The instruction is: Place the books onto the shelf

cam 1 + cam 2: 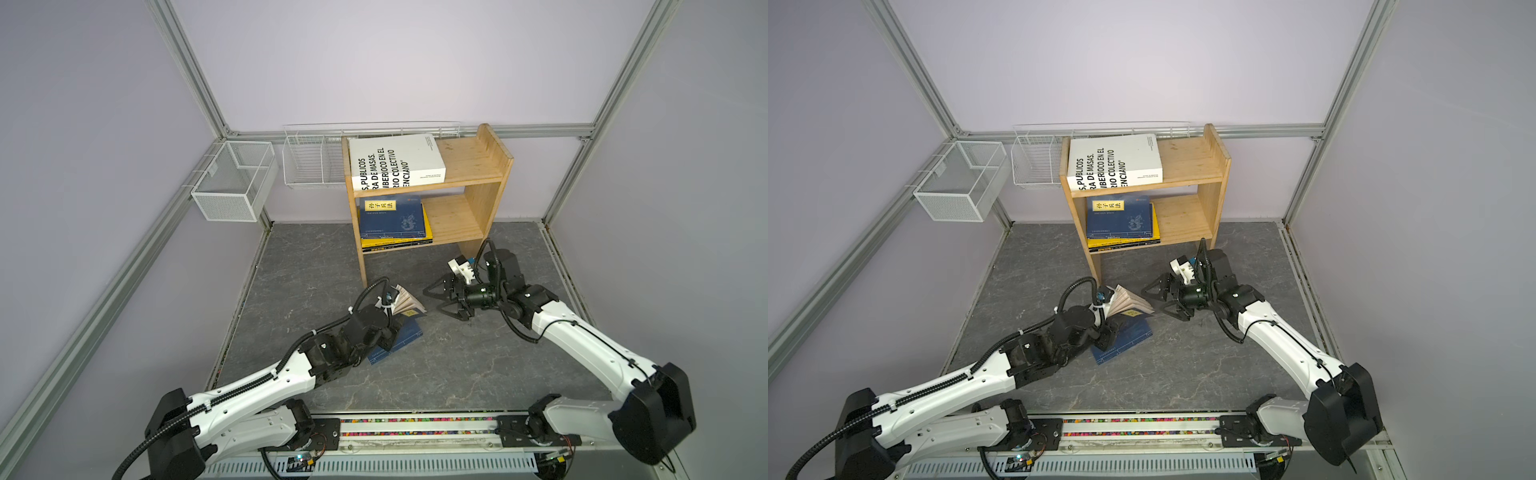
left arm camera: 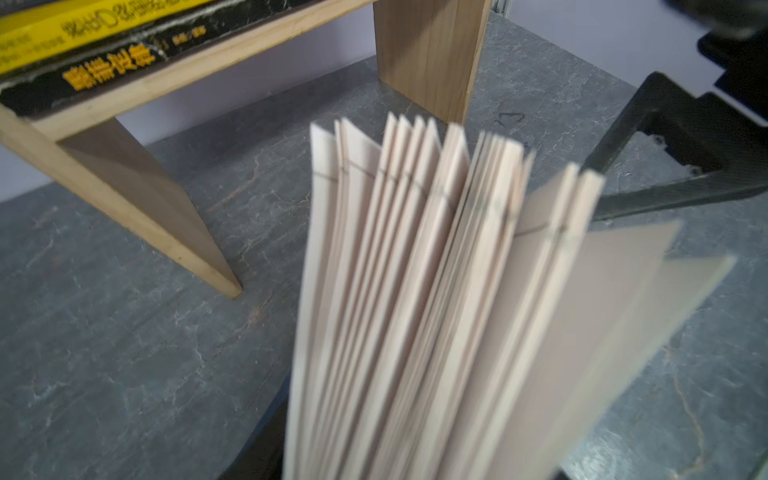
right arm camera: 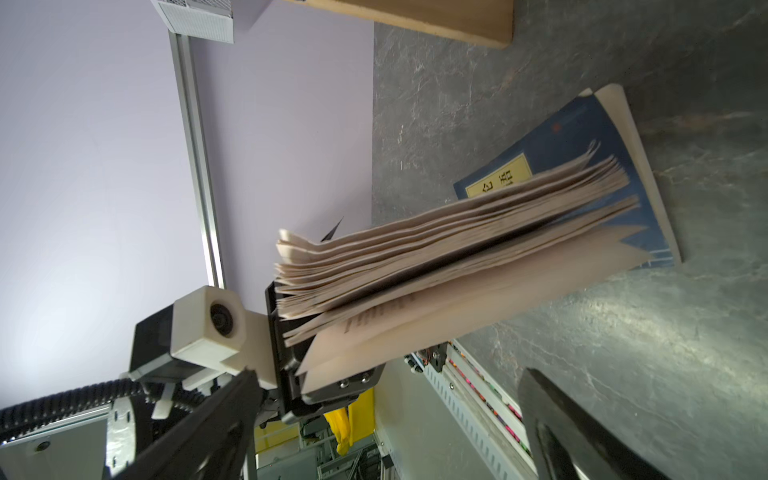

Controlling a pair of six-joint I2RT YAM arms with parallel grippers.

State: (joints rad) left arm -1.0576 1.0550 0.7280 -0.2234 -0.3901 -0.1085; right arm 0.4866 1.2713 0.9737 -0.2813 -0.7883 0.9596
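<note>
My left gripper (image 1: 386,334) is shut on a book (image 1: 409,303) whose pale pages (image 2: 415,270) fan open; its jaws are hidden behind them. Under it a navy book (image 1: 1125,338) with a yellow label (image 3: 498,178) lies flat on the floor; I cannot tell if they are one book. Just right of the pages my right gripper (image 1: 432,301) stands open and empty, seen also in another top view (image 1: 1154,298). The pine shelf (image 1: 469,178) holds a thick white book (image 1: 395,162) on top. Below, a navy book (image 1: 390,216) lies on yellow (image 2: 62,33) and black (image 2: 104,66) books.
Two white wire baskets (image 1: 235,183) (image 1: 311,162) hang left of the shelf, one on the left side frame, the other on the back frame. The shelf's side panel (image 2: 166,216) stands on the grey marbled floor (image 1: 478,357) just beyond the held book. Aluminium frame posts bound the floor.
</note>
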